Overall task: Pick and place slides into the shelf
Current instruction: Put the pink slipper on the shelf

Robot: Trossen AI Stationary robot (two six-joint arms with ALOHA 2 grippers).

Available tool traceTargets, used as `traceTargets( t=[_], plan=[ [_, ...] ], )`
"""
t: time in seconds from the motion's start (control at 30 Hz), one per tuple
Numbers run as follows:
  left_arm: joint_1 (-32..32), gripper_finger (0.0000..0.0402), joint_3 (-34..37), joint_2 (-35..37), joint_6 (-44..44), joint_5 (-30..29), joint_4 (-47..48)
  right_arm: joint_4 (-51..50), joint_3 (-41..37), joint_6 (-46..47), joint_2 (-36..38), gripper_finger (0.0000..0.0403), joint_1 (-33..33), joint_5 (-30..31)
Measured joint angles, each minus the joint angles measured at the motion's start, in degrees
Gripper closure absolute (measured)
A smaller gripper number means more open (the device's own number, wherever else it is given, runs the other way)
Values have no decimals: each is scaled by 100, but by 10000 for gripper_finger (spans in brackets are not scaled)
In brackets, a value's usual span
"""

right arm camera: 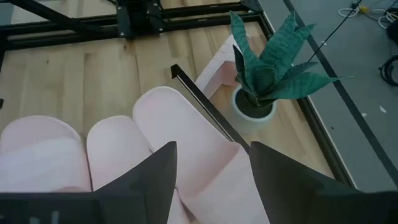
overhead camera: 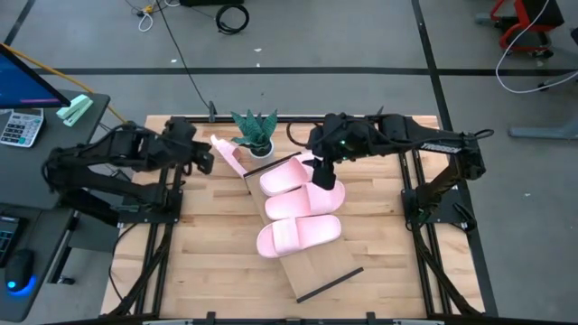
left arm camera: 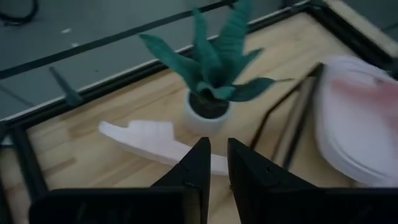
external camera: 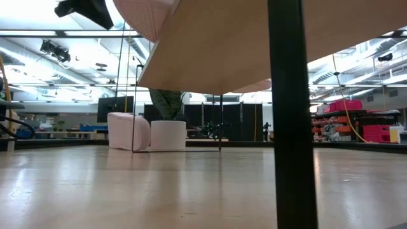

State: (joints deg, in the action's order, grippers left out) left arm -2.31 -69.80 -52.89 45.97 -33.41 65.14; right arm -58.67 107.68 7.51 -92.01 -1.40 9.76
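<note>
The shelf (overhead camera: 321, 266) lies slantwise on the table, its underside (external camera: 222, 44) raised on black rails. Three pale pink slides (overhead camera: 291, 177) (overhead camera: 307, 203) (overhead camera: 300, 235) rest side by side on it. The fourth slide (overhead camera: 228, 153) (left arm camera: 146, 140) sits on the tabletop beside the potted plant, beyond the shelf's far rail (right arm camera: 205, 102). My right gripper (overhead camera: 323, 173) (right arm camera: 211, 180) is open and hovers over the farthest slide (right arm camera: 186, 137) on the shelf, one finger on either side. My left gripper (overhead camera: 206, 161) (left arm camera: 216, 158) is nearly shut and hangs just above the fourth slide.
A green potted plant (overhead camera: 256, 134) (left arm camera: 211, 68) stands at the far edge, between the fourth slide and the shelf's far end. In the low view its white pot (external camera: 168, 135) sits right next to the slide (external camera: 127, 130). The shelf's near end is bare board.
</note>
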Motion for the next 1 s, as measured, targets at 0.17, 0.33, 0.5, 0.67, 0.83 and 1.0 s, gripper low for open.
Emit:
traceTargets(
  t=[0.17, 0.33, 0.5, 0.67, 0.83, 1.0],
  plan=[
    [-861, 331, 4, -208, -4, 263, 40, -42, 0, -31, 9, 195, 7, -113],
    [-2041, 318, 4, -621, 322, 680, -33, -57, -9, -2, 11, 194, 7, -127],
    [-3152, 307, 4, -1122, 336, 1467, -106, -215, -11, 0, 13, 196, 90, -126],
    [-4038, 298, 2, -1635, 340, 2130, -106, -214, -11, 0, 15, 199, 254, -127],
    [-4592, 286, 2, -1987, 467, 2370, -105, -214, -11, 44, 17, 199, 419, -129],
    [-4920, 260, 2, -2260, 919, 2443, -109, -214, -11, 101, 17, 201, 556, -127]
  ],
)
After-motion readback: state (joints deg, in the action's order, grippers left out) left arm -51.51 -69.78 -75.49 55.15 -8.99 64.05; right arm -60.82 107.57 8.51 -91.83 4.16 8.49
